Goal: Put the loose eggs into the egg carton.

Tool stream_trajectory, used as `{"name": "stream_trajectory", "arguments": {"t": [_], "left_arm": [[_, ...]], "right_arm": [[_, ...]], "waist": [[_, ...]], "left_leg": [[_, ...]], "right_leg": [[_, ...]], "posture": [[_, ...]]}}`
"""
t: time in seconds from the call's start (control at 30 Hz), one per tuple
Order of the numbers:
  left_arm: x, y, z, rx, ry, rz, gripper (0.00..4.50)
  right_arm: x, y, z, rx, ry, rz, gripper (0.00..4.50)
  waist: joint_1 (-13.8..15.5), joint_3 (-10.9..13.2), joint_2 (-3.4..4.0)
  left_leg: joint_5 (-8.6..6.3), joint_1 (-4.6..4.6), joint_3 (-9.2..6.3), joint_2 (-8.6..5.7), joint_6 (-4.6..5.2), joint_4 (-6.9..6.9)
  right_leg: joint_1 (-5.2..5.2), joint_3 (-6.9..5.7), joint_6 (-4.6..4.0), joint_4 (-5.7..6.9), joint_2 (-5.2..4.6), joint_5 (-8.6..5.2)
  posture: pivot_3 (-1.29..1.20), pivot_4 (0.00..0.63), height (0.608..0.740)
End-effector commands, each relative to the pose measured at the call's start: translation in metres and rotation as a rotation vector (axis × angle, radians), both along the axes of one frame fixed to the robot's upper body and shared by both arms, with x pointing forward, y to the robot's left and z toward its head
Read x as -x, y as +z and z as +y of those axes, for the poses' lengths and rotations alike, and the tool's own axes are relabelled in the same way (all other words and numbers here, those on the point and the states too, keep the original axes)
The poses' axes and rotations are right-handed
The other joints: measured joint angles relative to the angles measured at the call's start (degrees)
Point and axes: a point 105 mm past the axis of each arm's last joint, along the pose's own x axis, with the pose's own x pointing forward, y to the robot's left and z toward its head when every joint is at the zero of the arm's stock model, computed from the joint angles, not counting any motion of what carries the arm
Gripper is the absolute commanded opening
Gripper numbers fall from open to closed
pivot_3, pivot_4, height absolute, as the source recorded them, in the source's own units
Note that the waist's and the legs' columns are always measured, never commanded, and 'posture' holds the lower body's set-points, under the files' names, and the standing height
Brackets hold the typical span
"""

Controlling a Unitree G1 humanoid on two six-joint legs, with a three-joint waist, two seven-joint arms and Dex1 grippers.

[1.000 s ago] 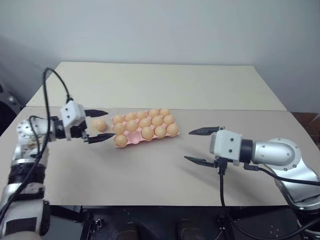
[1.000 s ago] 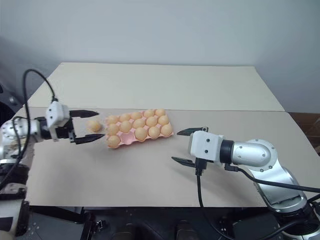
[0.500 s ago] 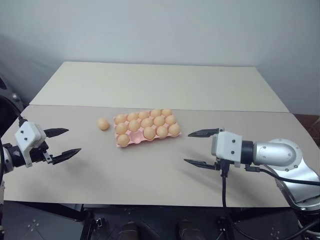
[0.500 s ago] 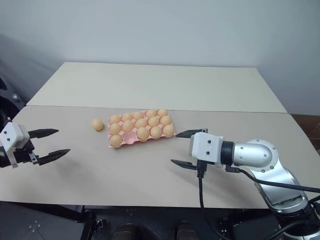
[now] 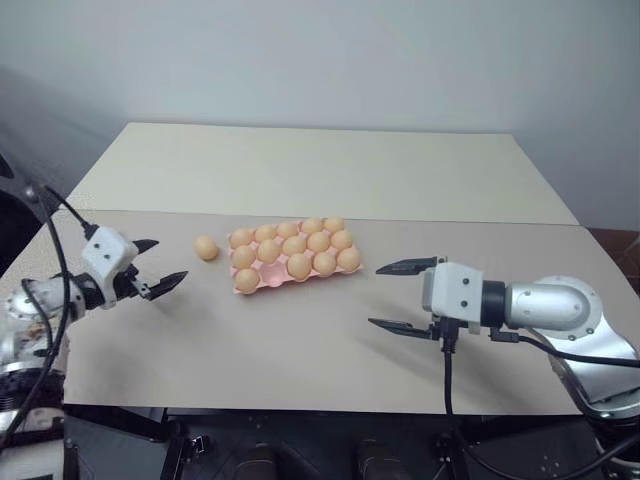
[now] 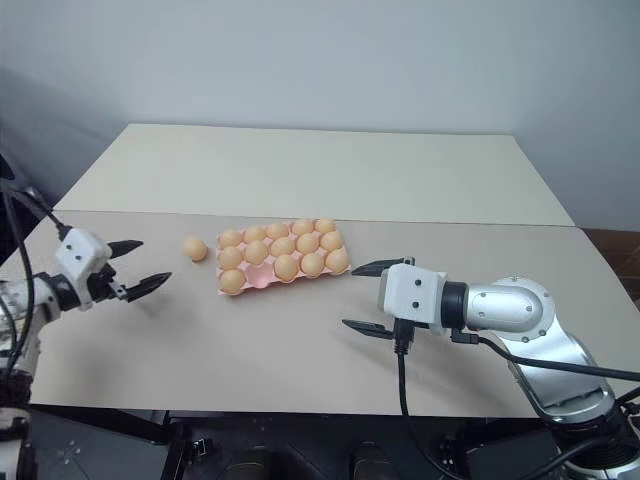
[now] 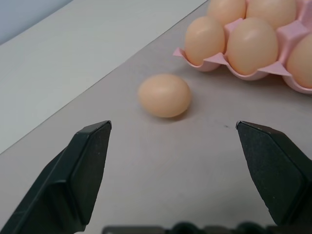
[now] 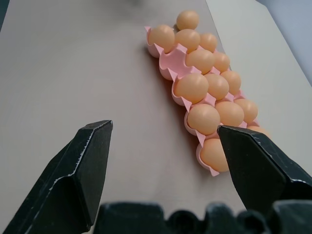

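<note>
One loose egg (image 5: 206, 248), tan-orange, lies on the table just left of the pink egg carton (image 5: 270, 278). Eggs sit in all of the carton's cups except one in its near row (image 8: 170, 59). My left gripper (image 5: 163, 261) hovers open a short way left of the loose egg and points at it. In the left wrist view the egg (image 7: 164, 95) lies ahead of the spread fingers (image 7: 87, 165), apart from them. My right gripper (image 5: 377, 295) is open and empty, to the right of the carton and facing it (image 8: 165, 126).
The beige table (image 5: 300, 340) has open surface in front of the carton and between the arms. A second, paler table (image 5: 320, 170) adjoins behind it. A grey wall stands at the back. Cables hang from both arms.
The left gripper, earlier open around the loose egg, pulled far out to the left and has since come partway back. The egg stayed on the table. The right arm held still.
</note>
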Motion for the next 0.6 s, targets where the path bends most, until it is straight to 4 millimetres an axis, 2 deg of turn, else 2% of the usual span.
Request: {"name": "stream_trajectory", "arguments": {"t": [0.03,0.33,0.6], "left_arm": [[-0.018,0.009,0.000,-0.010,0.032,-0.060,4.46],[-0.039,0.002,-0.021,0.014,-0.033,-0.018,4.46],[-0.055,-0.009,-0.033,0.012,0.006,0.012,4.46]], "right_arm": [[0.003,0.014,-0.002,0.000,-0.010,-0.056,4.03],[0.003,0.016,-0.008,0.012,-0.047,-0.064,4.03],[0.004,0.016,-0.009,0.015,-0.062,-0.064,4.03]], "waist": [[0.03,0.00,0.00],[-0.06,-0.01,-0.01],[0.01,-0.01,-0.02]], "left_leg": [[0.00,-0.01,0.00,0.00,0.00,0.00],[0.00,-0.04,-0.01,-0.02,0.00,0.02],[0.00,-0.07,-0.02,-0.03,0.00,0.02]], "right_leg": [[0.00,0.00,0.00,-0.01,0.00,0.00],[-0.01,-0.01,0.00,0.00,0.00,0.00],[-0.02,-0.02,0.01,-0.01,-0.01,0.01]], "posture": [[0.00,0.150,0.740],[0.00,0.150,0.740],[0.00,0.150,0.740]]}}
